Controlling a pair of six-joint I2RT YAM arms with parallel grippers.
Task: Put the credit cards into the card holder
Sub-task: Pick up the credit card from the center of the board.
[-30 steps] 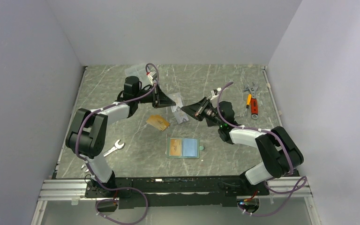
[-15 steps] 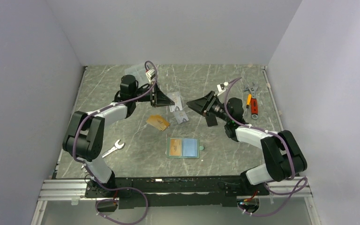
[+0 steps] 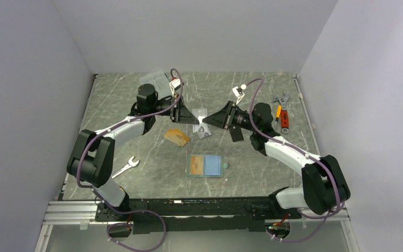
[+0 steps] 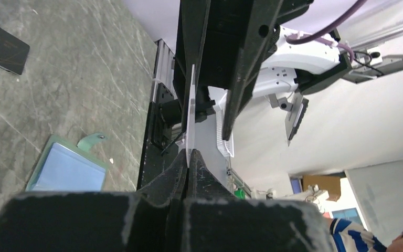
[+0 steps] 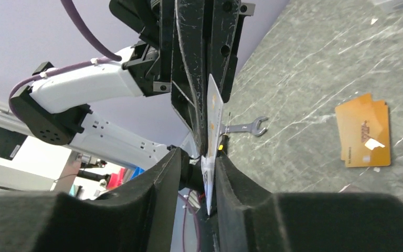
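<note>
My left gripper (image 4: 189, 155) is shut on a silvery-white credit card (image 4: 190, 115), which it holds edge-on above the table. The right gripper (image 5: 197, 155) faces it, open. Its fingers straddle the card's far end (image 5: 213, 115); the card lies against one finger, with a gap to the other. In the top view the two grippers (image 3: 195, 121) (image 3: 205, 122) meet tip to tip at mid-table. An orange-gold credit card (image 3: 177, 137) (image 5: 363, 129) lies flat on the table to their left. The card holder (image 3: 205, 165) (image 4: 68, 170) lies open nearer the bases, light blue inside.
A flat black square piece (image 3: 235, 134) (image 4: 0, 35) lies right of the grippers. A silver wrench (image 3: 127, 165) (image 5: 246, 126) rests at the near left. Orange-handled tools (image 3: 283, 118) are at the far right, and a clear plastic box (image 3: 155, 79) is at the back.
The right gripper opened, rose higher and turned until its fingers came round the card. The left gripper stayed shut on the card and rose slightly.
</note>
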